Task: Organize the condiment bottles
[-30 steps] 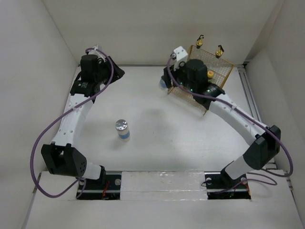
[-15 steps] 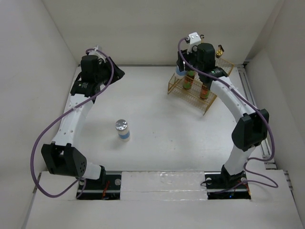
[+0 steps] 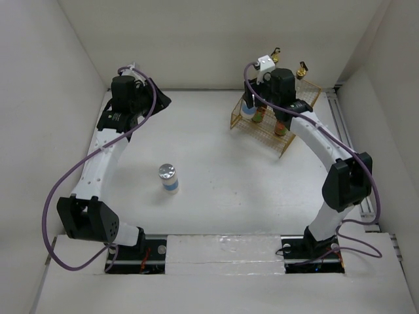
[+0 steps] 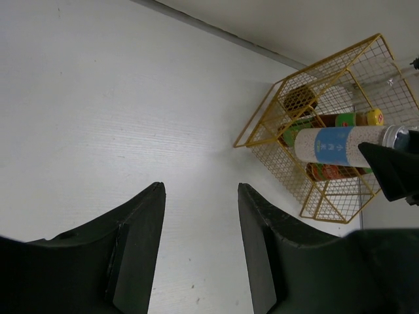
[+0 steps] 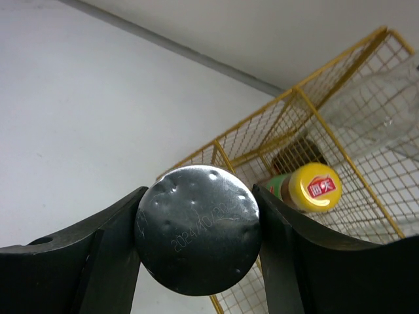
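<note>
One silver-lidded jar (image 5: 198, 229) pinched between right jaws at edge of yellow rack (image 3: 306, 95); left jaws spread.

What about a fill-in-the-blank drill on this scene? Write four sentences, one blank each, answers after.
The right gripper is shut on a jar whose label is white and ____.
The left gripper is ____ and empty.
A sauce bottle in the wire rack has a ____ cap.
A second jar stands alone on the ____.
Missing words: blue; open; yellow; table.
</note>
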Tool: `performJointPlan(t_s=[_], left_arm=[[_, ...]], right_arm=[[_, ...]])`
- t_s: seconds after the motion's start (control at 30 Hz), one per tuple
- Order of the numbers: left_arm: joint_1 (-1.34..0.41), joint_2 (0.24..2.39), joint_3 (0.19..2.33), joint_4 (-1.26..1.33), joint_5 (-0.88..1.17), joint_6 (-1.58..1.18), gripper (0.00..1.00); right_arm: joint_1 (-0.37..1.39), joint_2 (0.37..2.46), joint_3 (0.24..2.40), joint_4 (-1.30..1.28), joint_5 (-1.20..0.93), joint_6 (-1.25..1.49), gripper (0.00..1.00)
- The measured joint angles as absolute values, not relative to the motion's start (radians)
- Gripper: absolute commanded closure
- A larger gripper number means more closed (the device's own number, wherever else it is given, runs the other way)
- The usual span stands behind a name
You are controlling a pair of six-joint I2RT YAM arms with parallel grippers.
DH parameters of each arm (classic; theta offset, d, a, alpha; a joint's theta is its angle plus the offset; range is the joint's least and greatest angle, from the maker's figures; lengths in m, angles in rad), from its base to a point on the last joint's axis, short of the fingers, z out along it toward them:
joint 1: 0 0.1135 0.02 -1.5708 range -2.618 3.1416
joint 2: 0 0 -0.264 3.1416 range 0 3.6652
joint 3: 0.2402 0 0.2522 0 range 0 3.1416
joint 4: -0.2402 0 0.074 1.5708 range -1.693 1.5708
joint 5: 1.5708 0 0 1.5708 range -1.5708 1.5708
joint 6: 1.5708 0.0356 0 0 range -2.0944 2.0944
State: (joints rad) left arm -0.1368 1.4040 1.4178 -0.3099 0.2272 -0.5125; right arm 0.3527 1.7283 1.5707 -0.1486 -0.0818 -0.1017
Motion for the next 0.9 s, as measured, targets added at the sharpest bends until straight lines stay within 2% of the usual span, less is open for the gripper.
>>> performJointPlan(t_s=[0.3,0.53,0.63,0.67,0.77,0.8,0.87,0.9], left_arm=[[-0.137,1.406,1.418,-0.311,0.226,-0.510,0.56],[-0.137,1.406,1.418,-0.311,0.226,-0.507,0.56],[-0.137,1.406,1.418,-0.311,0.224,-0.506,0.54],[-0.137,1.406,1.418,-0.311,0.224,-0.506,0.54],[-0.137,1.406,1.418,-0.311,0.224,-0.506,0.54],[-0.137,1.406,1.418,-0.311,0.224,-0.506,0.54],[-0.137,1.406,1.418,-0.311,0.224,-0.506,0.53],[-0.137,1.406,1.418,-0.311,0.224,-0.506,0.50]], right_arm=[[0.330,1.730,1.559,-0.180,-0.079,-0.105,0.84],[0.328,1.788,1.533,-0.164,-0.086,-0.106,0.76],[0.329,1.831,1.503,-0.165,-0.083,-0.107,0.66],[0.327,1.842,1.496,-0.150,-0.086,-0.107,0.54],[0.328,1.841,1.497,-0.134,-0.088,-0.100,0.34],[0.328,1.841,1.494,-0.135,-0.088,-0.100,0.20],[0.329,1.839,1.491,-0.134,-0.096,-0.095,0.09],[0.331,1.836,1.491,-0.135,-0.097,-0.092,0.00]])
